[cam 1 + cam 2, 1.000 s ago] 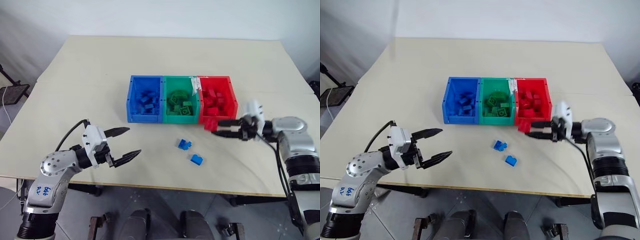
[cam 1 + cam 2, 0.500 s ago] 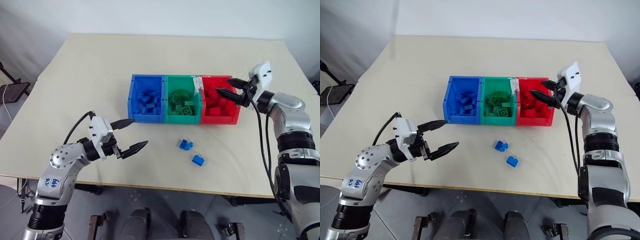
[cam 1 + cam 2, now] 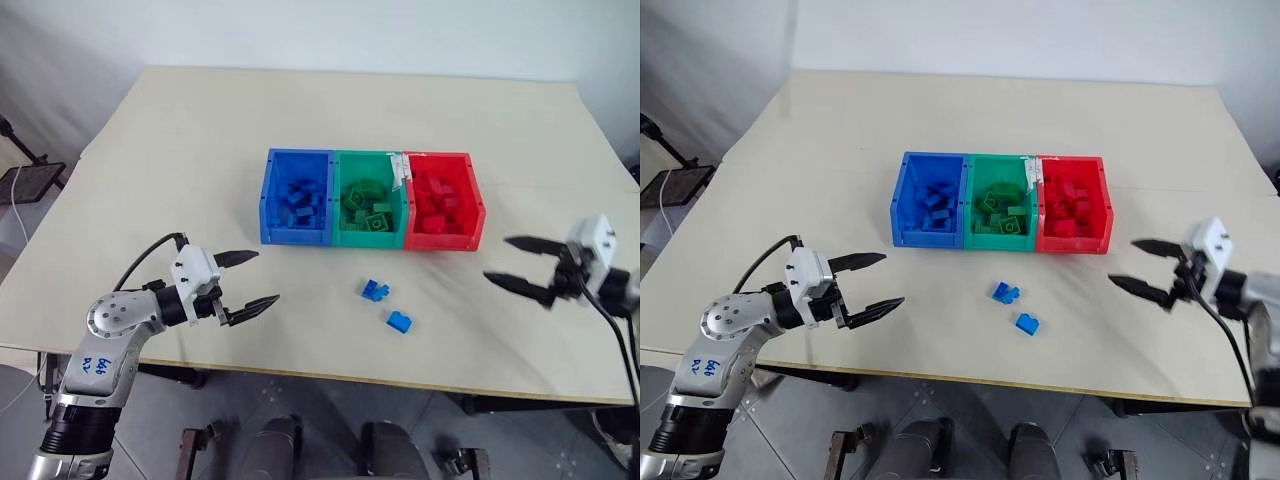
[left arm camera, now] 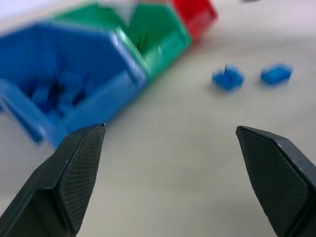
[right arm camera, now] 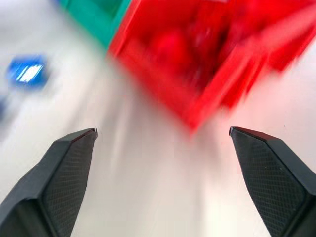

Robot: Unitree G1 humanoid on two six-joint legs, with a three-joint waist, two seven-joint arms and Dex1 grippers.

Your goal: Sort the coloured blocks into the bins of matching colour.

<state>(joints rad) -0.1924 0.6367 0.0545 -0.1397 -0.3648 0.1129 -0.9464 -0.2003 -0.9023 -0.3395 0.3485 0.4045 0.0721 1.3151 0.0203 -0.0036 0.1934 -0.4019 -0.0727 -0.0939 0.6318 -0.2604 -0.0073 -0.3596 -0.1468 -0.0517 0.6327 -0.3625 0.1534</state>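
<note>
Both my left gripper (image 3: pixel 243 283) and my right gripper (image 3: pixel 520 265) stand spread and empty, flanking the bins (image 3: pixel 371 198) on the table (image 3: pixel 200 130). Two blue blocks (image 3: pixel 374 291) (image 3: pixel 399 321) lie loose just in front of the green bin (image 3: pixel 370 238), apart from each other.

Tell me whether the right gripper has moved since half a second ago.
Yes. The right gripper was over the red bin; it has pulled back toward the table's near right edge, open and empty.
</note>
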